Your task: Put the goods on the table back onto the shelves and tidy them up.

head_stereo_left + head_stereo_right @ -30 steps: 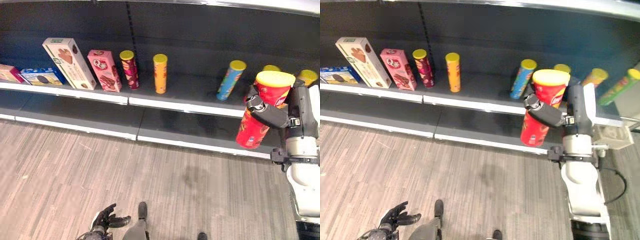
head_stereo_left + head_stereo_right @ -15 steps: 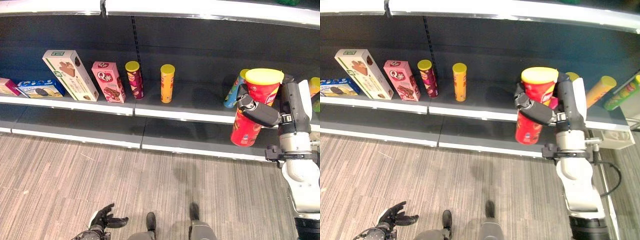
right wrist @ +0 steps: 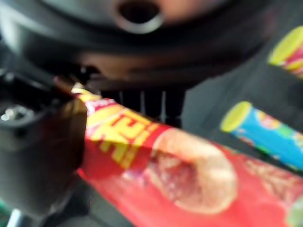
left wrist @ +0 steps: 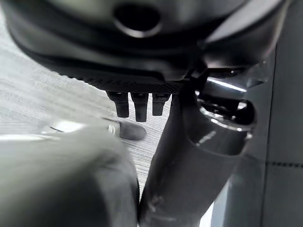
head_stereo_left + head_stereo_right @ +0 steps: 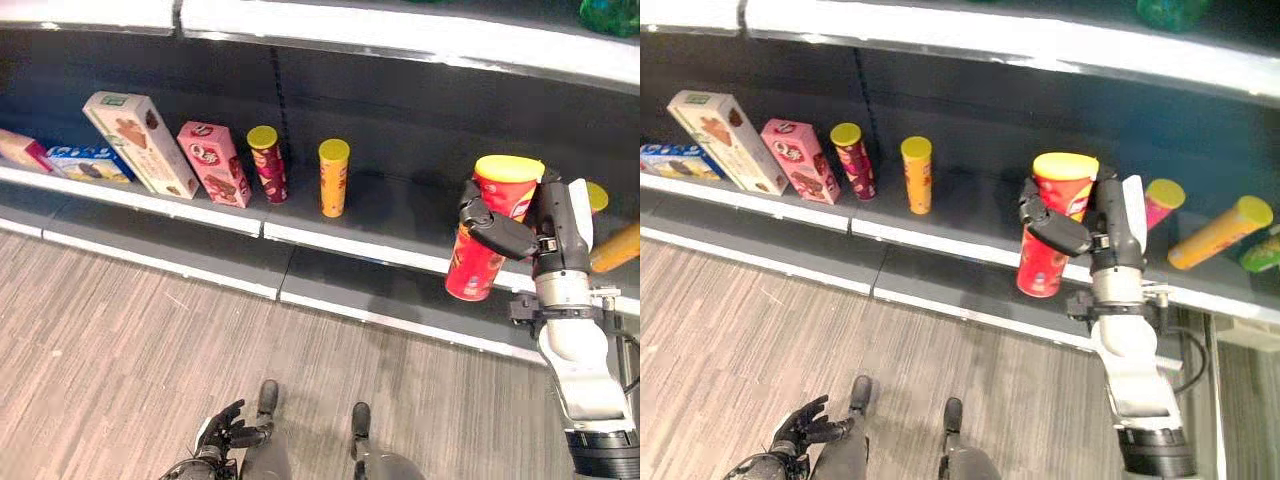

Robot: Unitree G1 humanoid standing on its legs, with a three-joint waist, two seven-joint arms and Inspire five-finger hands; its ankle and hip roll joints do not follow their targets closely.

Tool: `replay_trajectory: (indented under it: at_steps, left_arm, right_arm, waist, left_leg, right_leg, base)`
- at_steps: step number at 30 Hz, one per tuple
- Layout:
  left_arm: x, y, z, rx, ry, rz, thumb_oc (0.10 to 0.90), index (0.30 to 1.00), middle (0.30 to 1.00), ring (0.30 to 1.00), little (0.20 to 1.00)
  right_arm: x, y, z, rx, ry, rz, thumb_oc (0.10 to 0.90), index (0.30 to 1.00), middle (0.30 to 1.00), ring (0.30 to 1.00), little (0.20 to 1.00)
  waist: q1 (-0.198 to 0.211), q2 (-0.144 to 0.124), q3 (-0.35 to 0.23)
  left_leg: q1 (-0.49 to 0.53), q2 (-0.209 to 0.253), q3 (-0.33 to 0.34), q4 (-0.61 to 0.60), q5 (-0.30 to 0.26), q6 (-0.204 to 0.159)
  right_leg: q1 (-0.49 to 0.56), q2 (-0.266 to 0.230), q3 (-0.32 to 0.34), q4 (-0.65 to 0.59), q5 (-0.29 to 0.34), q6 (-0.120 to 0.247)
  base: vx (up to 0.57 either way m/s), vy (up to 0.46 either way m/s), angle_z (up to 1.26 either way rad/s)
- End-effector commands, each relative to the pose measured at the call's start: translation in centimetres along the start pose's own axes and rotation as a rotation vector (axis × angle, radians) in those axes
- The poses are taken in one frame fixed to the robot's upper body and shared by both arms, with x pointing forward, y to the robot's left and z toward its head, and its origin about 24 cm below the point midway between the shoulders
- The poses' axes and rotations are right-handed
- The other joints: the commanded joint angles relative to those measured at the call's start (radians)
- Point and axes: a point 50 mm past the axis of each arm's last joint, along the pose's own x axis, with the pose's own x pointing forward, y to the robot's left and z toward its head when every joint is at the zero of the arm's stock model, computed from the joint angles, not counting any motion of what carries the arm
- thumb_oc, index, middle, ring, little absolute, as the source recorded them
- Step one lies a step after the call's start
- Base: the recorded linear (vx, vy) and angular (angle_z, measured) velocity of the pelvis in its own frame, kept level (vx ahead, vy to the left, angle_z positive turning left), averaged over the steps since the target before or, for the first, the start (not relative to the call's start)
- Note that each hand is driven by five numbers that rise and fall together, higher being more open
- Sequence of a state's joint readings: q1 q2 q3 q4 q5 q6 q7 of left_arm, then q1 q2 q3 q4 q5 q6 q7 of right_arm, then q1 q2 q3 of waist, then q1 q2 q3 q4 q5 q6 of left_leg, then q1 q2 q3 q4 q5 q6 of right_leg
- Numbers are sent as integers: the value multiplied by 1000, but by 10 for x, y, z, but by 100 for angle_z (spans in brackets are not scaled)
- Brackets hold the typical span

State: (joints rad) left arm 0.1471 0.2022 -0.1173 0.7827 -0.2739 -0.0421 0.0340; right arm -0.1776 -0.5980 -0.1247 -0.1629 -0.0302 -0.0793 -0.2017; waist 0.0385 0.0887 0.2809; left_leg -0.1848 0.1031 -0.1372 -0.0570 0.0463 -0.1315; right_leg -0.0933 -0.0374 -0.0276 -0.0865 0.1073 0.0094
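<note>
right hand (image 5: 497, 232) raised – fingers wrapped round red can (image 5: 487, 243) – before shelf (image 5: 380, 255)

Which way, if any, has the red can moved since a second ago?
Yes: the red can in the right hand went left, toward the orange can.

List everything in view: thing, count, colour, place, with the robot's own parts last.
Red can with yellow lid: one, held by the right hand in front of the shelf.
Cans: one maroon and one orange, both upright at mid shelf; one pink, one orange leaning and one blue, at the shelf's right end.
Boxes: one white, one pink, one blue, at the shelf's left end.
Shelf: dark, white edge.
Floor: grey wood.
Right hand: dark, curled round the red can.
Left hand: dark, low over the floor, fingers relaxed.
</note>
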Motion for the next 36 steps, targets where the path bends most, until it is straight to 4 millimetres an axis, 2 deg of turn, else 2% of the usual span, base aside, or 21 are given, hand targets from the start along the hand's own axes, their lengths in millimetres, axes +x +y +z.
replay_trajectory:
  at_steps: [1,5,8,15,16,22,27,31,32,36]
  left_arm:
    - [-3,49,24,68,-99,141,800,900,900,900,900]
    - [-3,59,28,49,-110,192,800,900,900,900,900]
    - [-2,60,27,39,-103,201,800,900,900,900,900]
    - [1,47,30,49,-115,160,800,900,900,900,900]
    - [2,44,35,57,-138,150,800,900,900,900,900]
    - [2,41,45,76,-181,151,800,900,900,900,900]
    - [2,40,48,83,-194,165,800,900,900,900,900]
    - [2,38,54,84,-220,161,800,900,900,900,900]
    - [2,38,59,89,-240,161,800,900,900,900,900]
    - [2,36,63,88,-255,152,800,900,900,900,900]
  right_arm:
    - [27,-28,75,-42,-395,-158,400,300,300,300,300]
    - [32,-23,86,-23,-445,-168,400,300,300,300,300]
    - [33,-20,89,-16,-457,-161,400,300,300,300,300]
    - [41,-14,92,-67,-469,-178,400,300,300,300,300]
    - [46,-16,93,-116,-475,-235,400,300,300,300,300]
    - [50,-26,96,-233,-488,-387,400,300,300,300,300]
    - [53,-24,102,-274,-510,-477,400,300,300,300,300]
    - [59,-25,105,-309,-525,-529,400,300,300,300,300]
    - [64,-30,109,-359,-541,-577,400,300,300,300,300]
    - [71,-37,115,-419,-561,-616,400,300,300,300,300]
  waist:
    - [18,-37,-47]
    - [32,-34,-34]
    - [32,-38,-28]
    - [42,-42,6]
    - [48,-36,31]
    - [59,-18,68]
    - [66,3,94]
    - [74,17,102]
    - [79,28,107]
    - [84,42,109]
  left_leg:
    - [-50,-37,46,162,-74,33]
    - [-84,-64,91,198,-101,56]
    - [-102,-70,94,218,-108,59]
    - [-152,-85,96,270,-123,65]
    - [-173,-87,97,284,-122,64]
    - [-202,-84,96,297,-119,62]
    - [-225,-84,102,308,-115,59]
    - [-235,-85,101,309,-112,58]
    - [-241,-87,100,308,-109,55]
    - [-246,-90,99,306,-106,54]
  right_leg:
    - [32,-213,9,81,-112,152]
    - [-5,-259,19,54,-56,172]
    - [-13,-267,16,50,-46,176]
    - [-43,-284,-4,68,-36,185]
    - [-65,-288,-10,85,-37,185]
    - [-101,-291,-23,115,-40,185]
    - [-129,-300,-38,139,-42,187]
    - [-146,-305,-43,150,-42,188]
    - [-154,-308,-44,156,-43,188]
    - [-166,-310,-40,162,-45,187]
  base:
    - [-24,310,-99]
    - [-26,132,-42]
    - [-43,41,14]
    - [-56,-3,11]
    - [-103,-20,3]
    - [-60,-20,1]
    - [-44,-10,3]
    - [0,0,0]
    - [0,0,0]
    - [0,0,0]
